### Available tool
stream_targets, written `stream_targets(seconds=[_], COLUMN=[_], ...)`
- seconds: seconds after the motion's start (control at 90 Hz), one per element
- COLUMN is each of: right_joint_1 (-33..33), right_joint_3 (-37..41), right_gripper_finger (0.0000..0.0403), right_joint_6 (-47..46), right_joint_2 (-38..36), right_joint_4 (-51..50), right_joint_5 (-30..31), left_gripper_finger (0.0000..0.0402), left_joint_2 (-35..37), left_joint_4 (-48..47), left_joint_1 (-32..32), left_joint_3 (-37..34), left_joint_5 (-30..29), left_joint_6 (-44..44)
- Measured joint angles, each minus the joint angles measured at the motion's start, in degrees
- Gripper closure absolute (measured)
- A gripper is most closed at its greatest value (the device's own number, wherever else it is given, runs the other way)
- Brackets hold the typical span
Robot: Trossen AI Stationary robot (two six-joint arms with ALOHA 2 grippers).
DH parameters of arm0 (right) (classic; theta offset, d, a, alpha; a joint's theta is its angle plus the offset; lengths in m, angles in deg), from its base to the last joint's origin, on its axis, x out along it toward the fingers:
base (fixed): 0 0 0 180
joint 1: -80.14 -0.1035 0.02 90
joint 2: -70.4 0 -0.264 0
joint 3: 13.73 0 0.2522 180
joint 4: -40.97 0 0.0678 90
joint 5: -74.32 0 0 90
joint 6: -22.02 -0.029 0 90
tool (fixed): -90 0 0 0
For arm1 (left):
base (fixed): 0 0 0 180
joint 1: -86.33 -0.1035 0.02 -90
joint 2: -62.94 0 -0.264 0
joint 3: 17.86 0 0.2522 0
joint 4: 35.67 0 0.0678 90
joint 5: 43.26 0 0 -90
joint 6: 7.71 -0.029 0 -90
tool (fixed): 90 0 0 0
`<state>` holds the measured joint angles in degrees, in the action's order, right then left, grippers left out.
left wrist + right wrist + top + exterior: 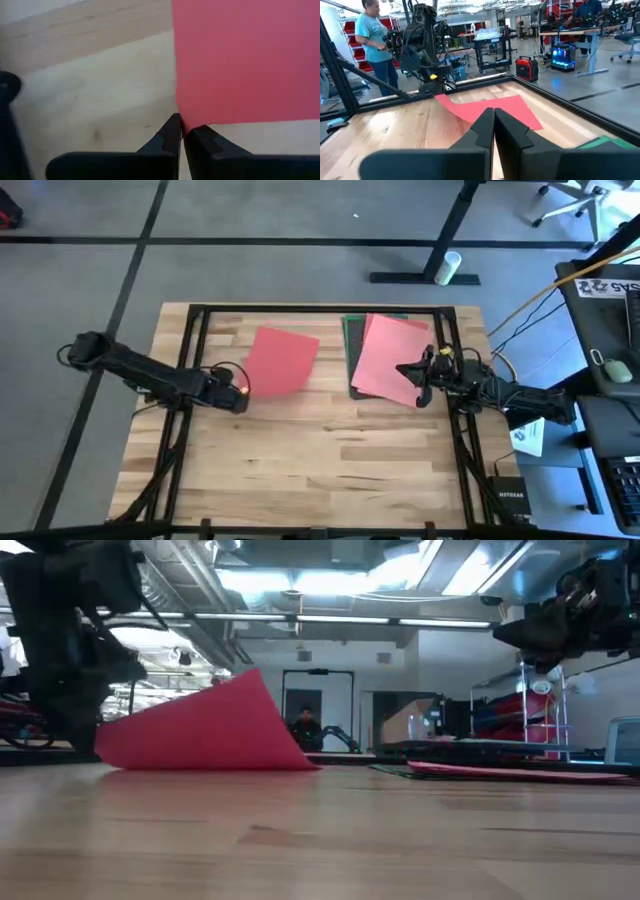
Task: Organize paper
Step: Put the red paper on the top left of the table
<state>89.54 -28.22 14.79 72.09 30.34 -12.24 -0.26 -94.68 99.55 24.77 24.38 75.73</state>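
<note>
Item: red sheet (280, 360), letter-size, lying on the bench (320, 460) apart from the stack (385, 355), on the left arm's side of it. One corner is pinched between the closed fingers of the left end effector (181, 131) and lifted, so the sheet curls up from the wood while its far edge rests flat.

Item: stack, pink sheet (392, 358) uppermost and skewed over green and dark sheets.

Item: right end effector (418, 373), fingers pressed together with nothing between them, held above the stack's edge nearest the right arm.

Relation noted: the red sheet extends from the left end effector toward the stack, long axis angled slightly off the stack's. The left arm is judged the nearer; a drag toward the stack is probably required.
</note>
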Motion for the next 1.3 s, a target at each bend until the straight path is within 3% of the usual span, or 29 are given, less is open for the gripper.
stream_targets(seconds=[0.233, 0.467, 0.833, 0.967, 1.089, 1.178, 1.3], right_joint_1=[0.01, 0.02, 0.02, 0.02, 0.01, 0.0, 0.02], right_joint_3=[0.0, 0.0, 0.0, 0.0, 0.0, 0.0, 0.0], right_gripper_finger=[0.0402, 0.0402, 0.0402, 0.0402, 0.0402, 0.0402, 0.0402], right_joint_6=[0.06, -1.37, -1.48, -1.47, -1.46, -1.46, -1.46], right_joint_2=[0.0, -0.01, 0.0, 0.0, 0.0, -0.01, -0.01], right_joint_4=[0.11, -0.05, -0.22, -0.22, -0.2, 0.01, 0.05], right_joint_5=[0.0, 0.0, 0.0, 0.0, 0.0, 0.49, 1.54], left_gripper_finger=[0.0401, 0.0398, 0.0307, 0.0288, 0.0307, 0.0341, 0.0391], left_joint_2=[0.11, 0.11, 0.08, 0.08, 0.08, -0.04, -2.87], left_joint_4=[9.54, 13.74, 15.14, 20.34, 28.19, 29.0, 29.95], left_joint_1=[0.12, 0.08, 0.07, -0.44, -4.44, -10.69, -20.42], left_joint_3=[1.01, 1.01, 1.01, 1.01, 1.06, 1.12, 1.11], left_joint_5=[0.36, 7.99, 8.73, 8.76, 4.37, -0.06, -0.81], left_joint_6=[-12.7, -18.36, -18.46, -23.62, -33.23, -41.59, -51.67])
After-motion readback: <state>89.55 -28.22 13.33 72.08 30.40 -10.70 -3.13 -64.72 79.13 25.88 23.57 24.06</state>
